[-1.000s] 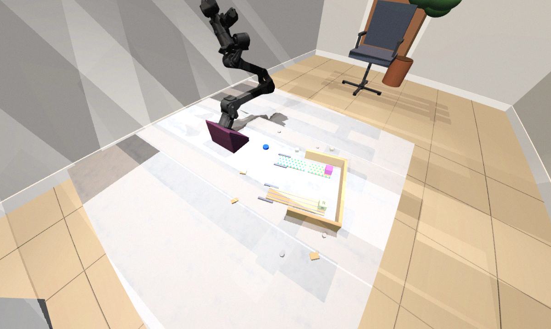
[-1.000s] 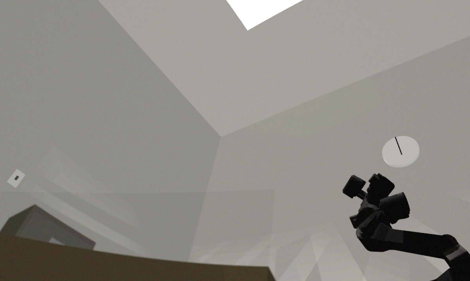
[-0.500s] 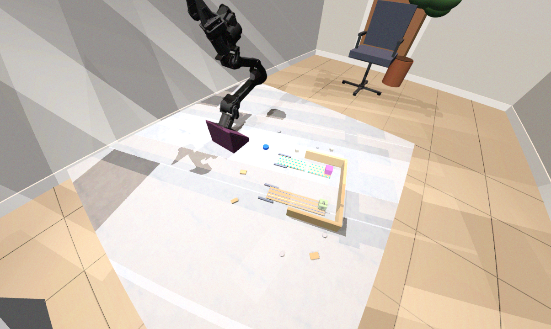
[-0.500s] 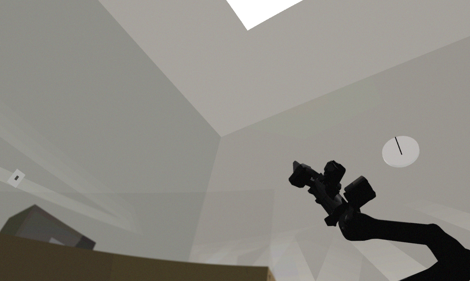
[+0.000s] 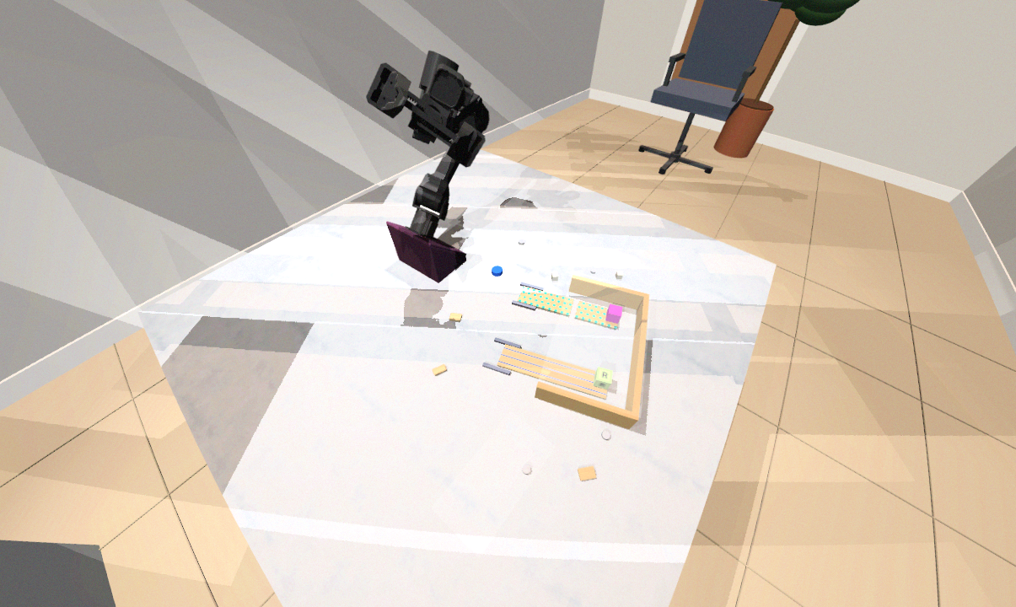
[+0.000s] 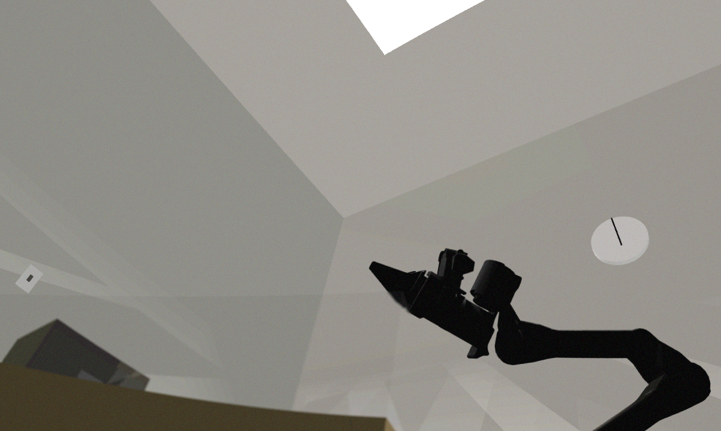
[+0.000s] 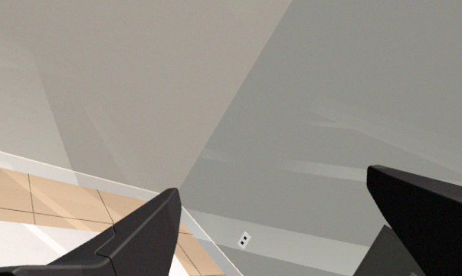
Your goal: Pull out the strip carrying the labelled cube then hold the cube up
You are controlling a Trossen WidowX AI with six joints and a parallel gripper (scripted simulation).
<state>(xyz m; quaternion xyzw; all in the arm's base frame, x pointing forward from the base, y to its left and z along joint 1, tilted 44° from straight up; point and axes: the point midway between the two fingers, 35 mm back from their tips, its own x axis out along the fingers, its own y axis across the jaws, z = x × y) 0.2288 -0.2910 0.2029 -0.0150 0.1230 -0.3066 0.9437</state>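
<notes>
In the top view, a striped orange strip (image 5: pixel 526 364) shows no gap and carries a light green cube (image 5: pixel 603 375) marked R near its far right end. A dotted teal and orange strip (image 5: pixel 545 303) lies in line with a second dotted piece (image 5: pixel 591 313), with a gap between them. A magenta cube (image 5: pixel 614 312) sits on the second piece. My gripper (image 6: pixel 372 265) (image 7: pixel 272 186) is open and empty, raised high and well away from the strips and cubes. Neither strips nor cubes show in the wrist view.
A low wooden wall (image 5: pixel 638 354) surrounds the cube ends on three sides, open toward the arm's side. Dark bars (image 5: pixel 508 342) (image 5: pixel 497 368) flank the striped strip's near end. A purple block (image 5: pixel 425 255) stands at the arm's base. A blue disc (image 5: pixel 497 271) and small tan pieces lie around.
</notes>
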